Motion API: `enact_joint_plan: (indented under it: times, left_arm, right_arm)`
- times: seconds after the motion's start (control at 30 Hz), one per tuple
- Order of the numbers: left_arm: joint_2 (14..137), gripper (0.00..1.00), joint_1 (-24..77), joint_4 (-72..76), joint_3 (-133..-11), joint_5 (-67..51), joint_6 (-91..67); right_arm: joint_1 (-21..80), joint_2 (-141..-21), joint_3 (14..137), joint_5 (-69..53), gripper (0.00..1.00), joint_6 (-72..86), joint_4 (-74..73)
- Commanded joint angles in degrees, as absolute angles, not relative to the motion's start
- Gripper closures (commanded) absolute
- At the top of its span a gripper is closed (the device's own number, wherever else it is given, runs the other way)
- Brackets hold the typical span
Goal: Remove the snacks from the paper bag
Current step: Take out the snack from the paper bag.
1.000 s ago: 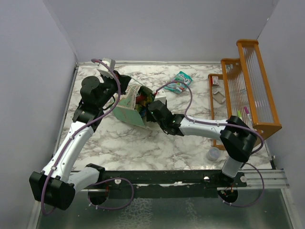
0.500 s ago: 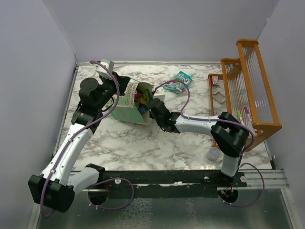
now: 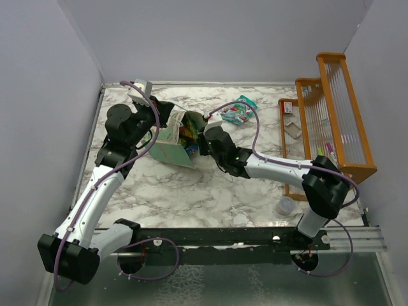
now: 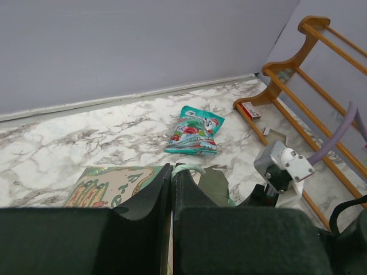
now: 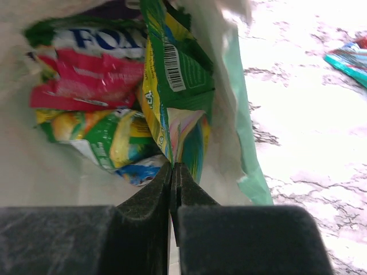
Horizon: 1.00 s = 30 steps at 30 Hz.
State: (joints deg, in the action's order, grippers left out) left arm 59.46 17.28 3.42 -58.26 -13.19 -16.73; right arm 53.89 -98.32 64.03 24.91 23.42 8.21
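Fingers of my left gripper are pressed together on the string handle of the paper bag, left of centre in the top view. My right gripper pinches the green-yellow packet inside the bag's mouth. A teal packet lies on the table, upper right of centre.

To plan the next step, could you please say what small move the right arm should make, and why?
Probably draw the right tool back out of the paper bag: it is shut on the green-yellow packet, and the left tool pinches the bag.
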Motion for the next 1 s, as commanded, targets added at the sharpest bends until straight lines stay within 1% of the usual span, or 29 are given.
enact_joint_plan:
  times: [0.0, 0.47, 0.73, 0.97]
  left_arm:
    - [59.1, 1.00, 17.2, 4.9, -57.8, -11.9, -16.3]
    - [59.5, 1.00, 17.3, 4.7, -57.8, -11.3, -16.2]
    - [60.0, 1.00, 17.1, 4.7, -57.7, -10.9, -16.4]
    - [60.4, 1.00, 16.9, 4.4, -57.8, -10.3, -16.5]
  right_arm:
    - [54.0, -92.9, 64.5, 18.0, 0.99, 21.7, 11.9]
    - [54.0, -82.5, 61.1, 17.1, 0.99, 21.8, 5.5]
    - [54.0, -74.7, 58.7, 15.9, 0.99, 21.7, 4.8]
    - [54.0, -67.7, 59.2, 18.3, 0.99, 20.2, 1.1]
